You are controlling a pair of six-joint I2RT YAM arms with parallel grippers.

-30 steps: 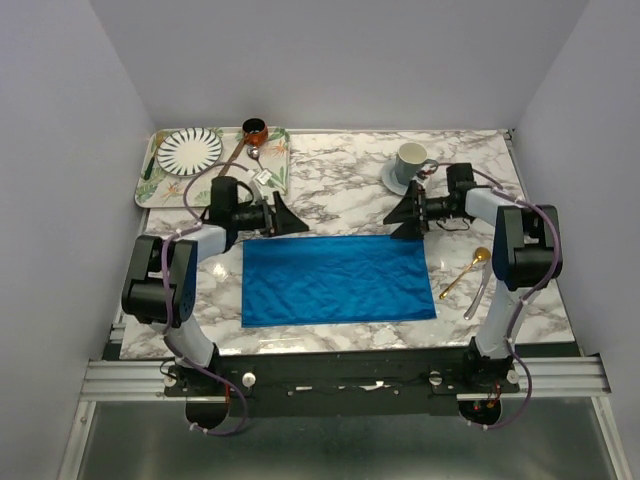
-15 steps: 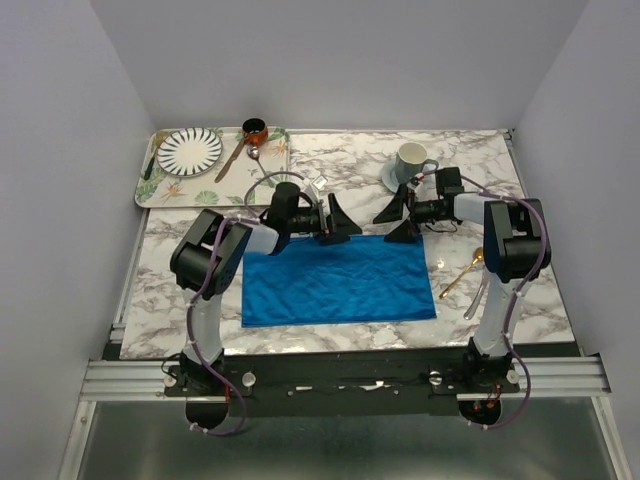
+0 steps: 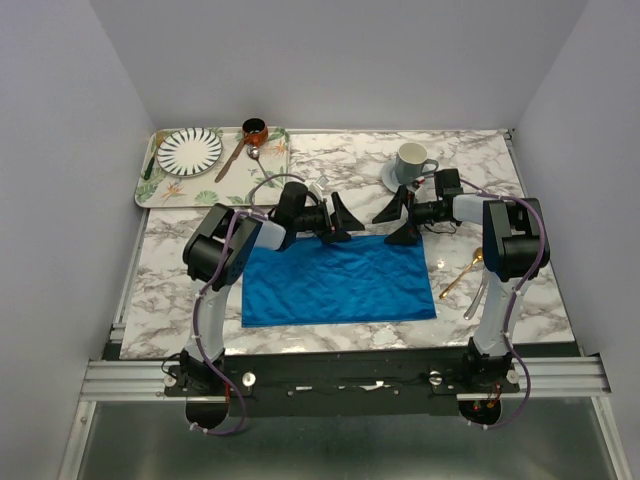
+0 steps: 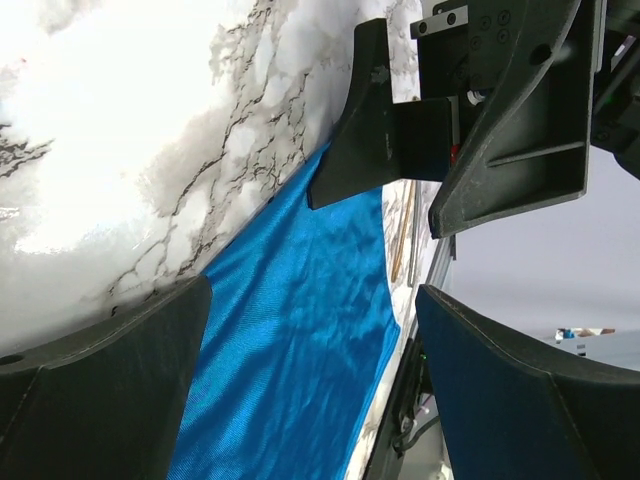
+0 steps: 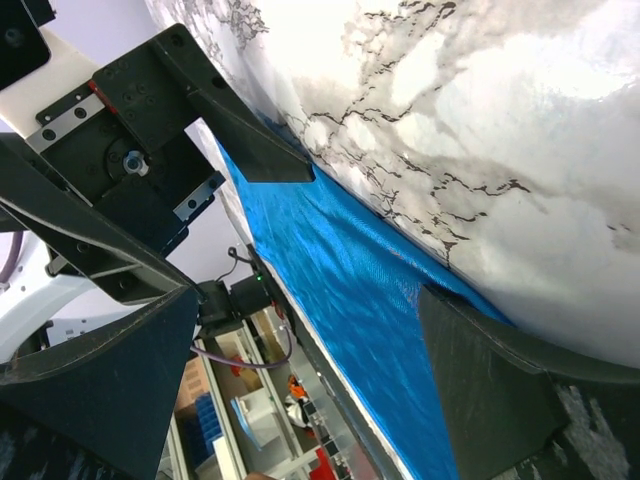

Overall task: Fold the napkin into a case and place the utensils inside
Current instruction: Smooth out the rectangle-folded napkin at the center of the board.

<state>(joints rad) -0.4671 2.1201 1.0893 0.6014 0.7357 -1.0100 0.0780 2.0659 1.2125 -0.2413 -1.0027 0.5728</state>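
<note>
Black arms (image 3: 215, 250) with pale grey links, purple cables (image 3: 258, 186), wedge-shaped fingers (image 3: 341, 214)

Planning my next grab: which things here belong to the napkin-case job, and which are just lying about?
Job: blue napkin, gold spoon, silver utensil beside it.
Lying about: tray, striped plate, brown-handled spoon, small brown pot, mug on saucer.
</note>
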